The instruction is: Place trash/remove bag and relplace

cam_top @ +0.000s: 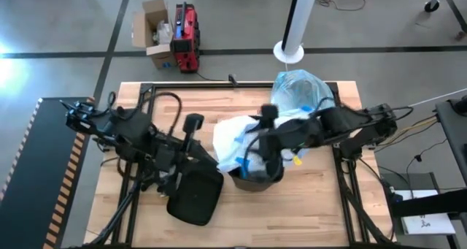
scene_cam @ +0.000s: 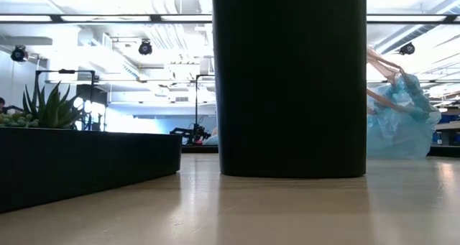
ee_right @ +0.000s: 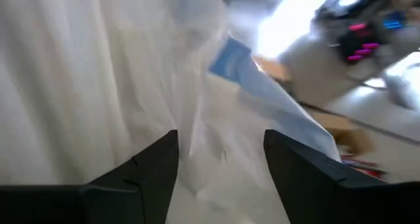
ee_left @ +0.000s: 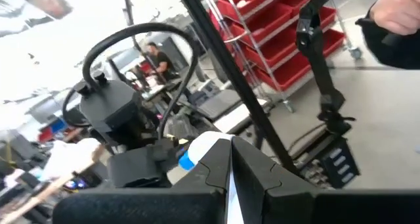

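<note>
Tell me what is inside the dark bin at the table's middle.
A white plastic bag spills out of the bin over its left rim, with the right tool open at its mouth. The bag and arm cover the bin's bottom, so anything below stays unseen.

Matt black plastic bin [cam_top: 257,179], crinkly translucent blue bag [cam_top: 299,88], pale wooden table [cam_top: 314,205].

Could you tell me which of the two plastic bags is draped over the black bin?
The white bag, spread over the black bin beside the right tool; the light-blue bag sits apart at the table's far edge.
</note>
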